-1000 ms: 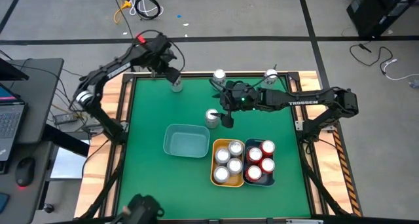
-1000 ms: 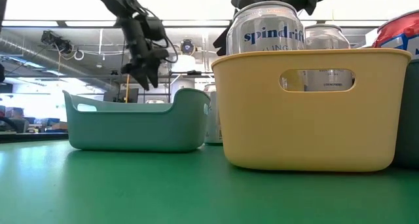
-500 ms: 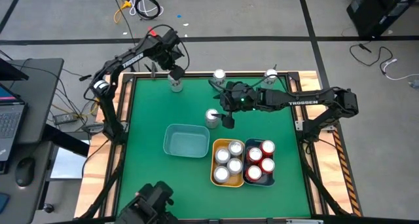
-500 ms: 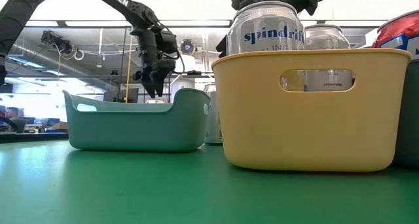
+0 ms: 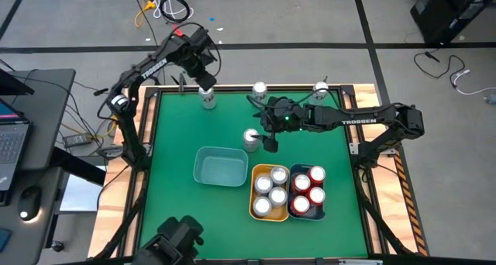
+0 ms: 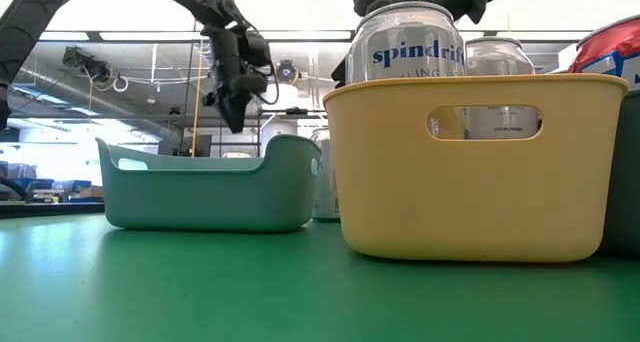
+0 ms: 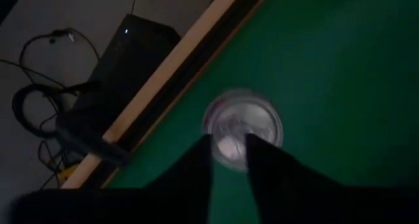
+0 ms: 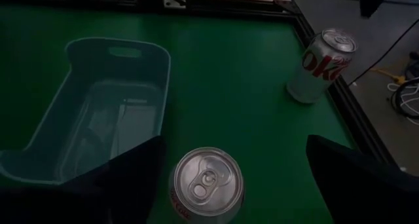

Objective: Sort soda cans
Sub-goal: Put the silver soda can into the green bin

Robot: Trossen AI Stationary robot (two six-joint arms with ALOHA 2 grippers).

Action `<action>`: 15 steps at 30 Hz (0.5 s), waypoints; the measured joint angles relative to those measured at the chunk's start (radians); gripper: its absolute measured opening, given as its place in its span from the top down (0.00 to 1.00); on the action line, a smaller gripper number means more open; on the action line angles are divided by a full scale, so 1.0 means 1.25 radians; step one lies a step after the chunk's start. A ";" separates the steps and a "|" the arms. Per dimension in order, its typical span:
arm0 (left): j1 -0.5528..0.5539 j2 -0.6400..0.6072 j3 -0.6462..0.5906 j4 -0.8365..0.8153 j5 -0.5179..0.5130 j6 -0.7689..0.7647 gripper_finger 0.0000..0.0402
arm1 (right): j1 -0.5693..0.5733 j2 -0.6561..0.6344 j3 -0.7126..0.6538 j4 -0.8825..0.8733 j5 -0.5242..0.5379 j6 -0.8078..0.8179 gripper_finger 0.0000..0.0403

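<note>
From above, the left gripper (image 5: 206,89) hangs over a soda can (image 5: 208,100) at the far edge of the table (image 5: 170,141), near its far left corner. The right gripper (image 5: 263,137) stands wide apart around another can (image 5: 251,139) in the middle of the table, just beyond the teal bin (image 5: 222,166). Two more cans (image 5: 260,89) stand at the far edge. The yellow bin (image 5: 256,194) holds silver cans, the dark bin (image 5: 308,213) red ones.

The low view shows the left gripper above the teal bin's far rim; I cannot tell if it grasps anything.

In the left wrist view, the two fingers (image 7: 190,175) are close together over the can's top, not around its body.

In the right wrist view, the fingers (image 8: 131,168) are released on both sides of the can.

These cans look light, smooth and easy to dent; I think it is best to hold the body at middle height.
</note>
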 joint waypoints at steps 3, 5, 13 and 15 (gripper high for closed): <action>0.000 -0.001 0.039 -0.041 0.004 0.021 0.94 | 0.000 0.000 0.000 -0.007 0.000 0.001 0.12; 0.000 -0.002 0.047 -0.048 0.006 0.021 0.97 | 0.000 0.000 0.000 -0.009 0.000 0.000 0.12; -0.015 0.008 0.007 -0.037 -0.005 0.020 0.73 | 0.000 0.000 0.000 -0.021 0.000 0.000 0.12; -0.027 0.008 0.005 -0.038 -0.006 0.012 0.63 | 0.000 -0.001 0.000 -0.027 0.000 0.000 0.12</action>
